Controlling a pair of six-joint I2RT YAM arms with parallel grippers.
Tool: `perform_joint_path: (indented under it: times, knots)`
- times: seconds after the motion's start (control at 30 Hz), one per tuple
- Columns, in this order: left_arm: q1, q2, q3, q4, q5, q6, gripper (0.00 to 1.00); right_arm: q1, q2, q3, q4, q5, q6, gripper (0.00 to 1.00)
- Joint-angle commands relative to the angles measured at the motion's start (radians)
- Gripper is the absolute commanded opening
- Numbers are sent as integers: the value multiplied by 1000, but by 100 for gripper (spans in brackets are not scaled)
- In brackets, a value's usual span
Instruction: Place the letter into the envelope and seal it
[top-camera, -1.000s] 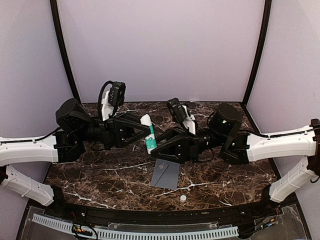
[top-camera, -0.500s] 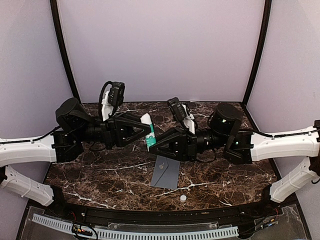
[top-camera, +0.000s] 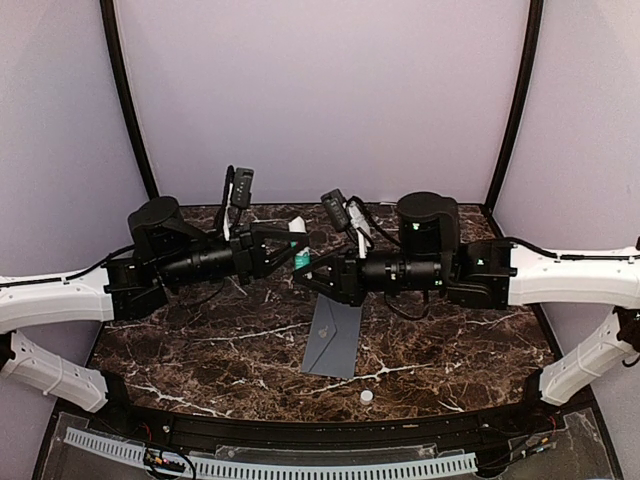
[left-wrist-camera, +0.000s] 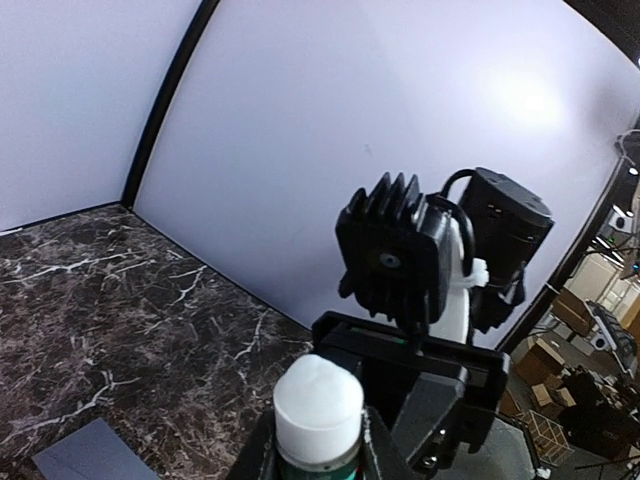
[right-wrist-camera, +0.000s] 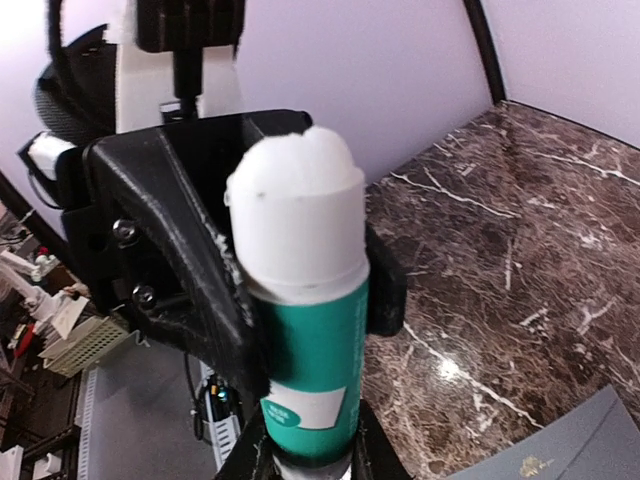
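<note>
The slate-grey envelope (top-camera: 333, 338) lies flat on the marble table, below both grippers; its corner also shows in the left wrist view (left-wrist-camera: 85, 455) and the right wrist view (right-wrist-camera: 560, 450). The letter is out of view. A teal glue stick (top-camera: 300, 260) with a white top is held in the air between the arms. My left gripper (top-camera: 286, 254) is shut on it (left-wrist-camera: 318, 405). My right gripper (top-camera: 306, 273) is shut on its lower end (right-wrist-camera: 312, 340). The left gripper's black fingers (right-wrist-camera: 180, 240) flank the stick near its white top.
A small white cap (top-camera: 366, 396) lies on the table near the front edge, right of the envelope's near end. Purple walls enclose the back and both sides. A black rail runs along the front edge.
Both grippers have lowered and turned the glue stick, tipping it from slanted to more upright, and shifted toward the back wall. The envelope and the cap have not moved.
</note>
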Motion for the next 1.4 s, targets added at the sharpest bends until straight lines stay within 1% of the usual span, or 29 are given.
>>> perform_joint_path:
  times: [0.0,0.13,0.27,0.4,0.5,0.53,0.6,0.7,0.83,0.93,1.03,1.13,1.17,1.23,1.3,1.37]
  knots:
    - [-27,31,8,-92,-52,7,0,2,83,132,-140,370,12,0]
    - [-27,57,8,-108,-97,-25,0,19,153,217,-241,480,21,0]
    - [-28,76,6,-108,-111,-57,0,32,194,270,-289,551,36,0]
    - [-27,77,5,-105,-115,-71,0,34,179,260,-275,543,38,0]
    - [-27,64,2,-98,-118,-82,0,33,126,212,-222,486,25,1]
    - [-27,53,4,-99,-120,-84,0,33,100,188,-192,456,16,7]
    - [-26,36,11,-103,-128,-90,0,31,43,118,-127,365,-2,25]
    - [-25,12,24,-95,-118,-101,0,25,-44,22,-21,237,-17,47]
    - [-24,-16,20,-28,-71,-104,0,-12,-150,-104,121,81,4,66]
    - [-21,-24,5,48,30,-102,0,-50,-191,-184,245,-70,36,74]
    - [-20,-16,1,137,134,-113,0,-67,-197,-232,374,-223,65,78]
    - [-19,-8,-8,231,252,-147,0,-67,-175,-243,452,-328,86,78]
    - [-19,-2,-11,277,289,-155,0,-66,-165,-239,465,-355,91,77]
    - [-20,5,-12,331,331,-176,0,-63,-144,-230,488,-402,102,69]
    - [-21,10,-12,366,352,-191,0,-53,-123,-218,508,-433,108,61]
    - [-21,10,-10,375,357,-194,0,-41,-106,-207,523,-457,111,55]
